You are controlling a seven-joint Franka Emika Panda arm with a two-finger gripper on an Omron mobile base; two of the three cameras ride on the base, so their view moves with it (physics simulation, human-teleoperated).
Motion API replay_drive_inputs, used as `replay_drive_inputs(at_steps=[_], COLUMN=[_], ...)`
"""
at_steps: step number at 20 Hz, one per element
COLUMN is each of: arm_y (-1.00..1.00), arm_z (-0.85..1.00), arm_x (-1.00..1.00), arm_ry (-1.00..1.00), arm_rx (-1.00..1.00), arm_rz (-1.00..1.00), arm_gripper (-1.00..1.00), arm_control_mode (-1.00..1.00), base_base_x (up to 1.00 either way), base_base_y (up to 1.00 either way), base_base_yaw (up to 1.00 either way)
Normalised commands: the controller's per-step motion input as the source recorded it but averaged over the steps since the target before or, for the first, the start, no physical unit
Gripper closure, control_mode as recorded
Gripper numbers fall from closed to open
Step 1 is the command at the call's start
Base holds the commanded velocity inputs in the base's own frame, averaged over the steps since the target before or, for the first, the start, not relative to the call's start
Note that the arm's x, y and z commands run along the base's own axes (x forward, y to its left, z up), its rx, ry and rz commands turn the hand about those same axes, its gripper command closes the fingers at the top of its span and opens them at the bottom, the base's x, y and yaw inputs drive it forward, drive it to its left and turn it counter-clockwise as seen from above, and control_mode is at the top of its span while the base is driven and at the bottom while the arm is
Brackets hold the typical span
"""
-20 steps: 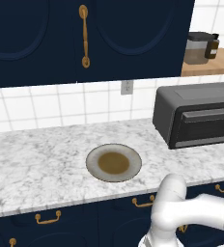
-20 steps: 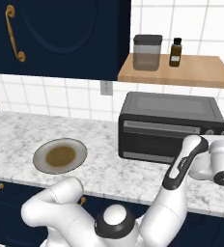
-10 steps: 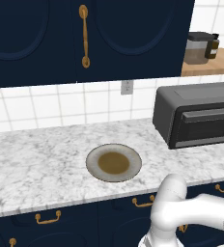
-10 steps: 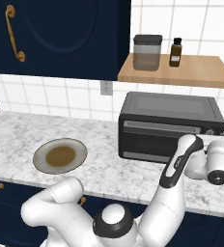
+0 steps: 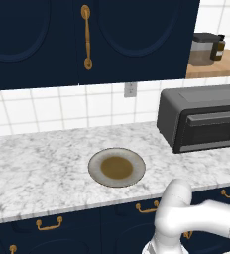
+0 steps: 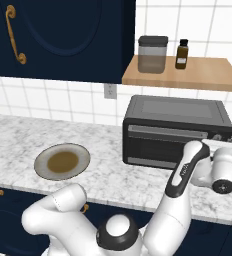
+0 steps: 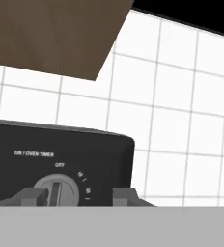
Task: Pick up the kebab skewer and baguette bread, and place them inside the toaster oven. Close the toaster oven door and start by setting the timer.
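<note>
Facing toaster oven (image 6: 178, 131) timer dial (image 7: 56, 189), knob bar upright; fingers (image 7: 34, 197) apart, flanking dial.

Wall: white square tiles (image 5: 47, 106) ahead of me, with an outlet (image 5: 130, 90).
Cabinets: navy doors (image 5: 137, 34), brass handle (image 5: 86, 37).
Surface: grey-white marble (image 5: 37, 163).
Shelf: wooden (image 6: 198, 75), upper right.

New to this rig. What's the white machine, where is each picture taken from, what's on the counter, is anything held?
It is a rendered kitchen with a white robot arm on a driving base. Two pictures come from cameras behind the arm, on its left and right; the third looks along its hand. On the marble counter sit a round grey plate and a dark grey toaster oven, door shut. The fingertips sit either side of the oven's round timer knob; I cannot tell whether they grip it.
</note>
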Motion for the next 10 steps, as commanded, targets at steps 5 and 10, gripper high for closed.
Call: replay_drive_inputs(at_steps=[5,10], arm_y=[0.15,0.16], arm_z=[0.0,0.03], arm_x=[0.16,0.16], arm_ry=[-0.1,-0.1], arm_rx=[-0.03,-0.05], arm_rz=[-0.11,-0.01], arm_gripper=[1.0,1.0], arm_control_mode=[-1.0,-1.0], base_base_x=[0.0,0.0], base_base_y=[0.0,0.0], base_base_yaw=[0.0,0.0])
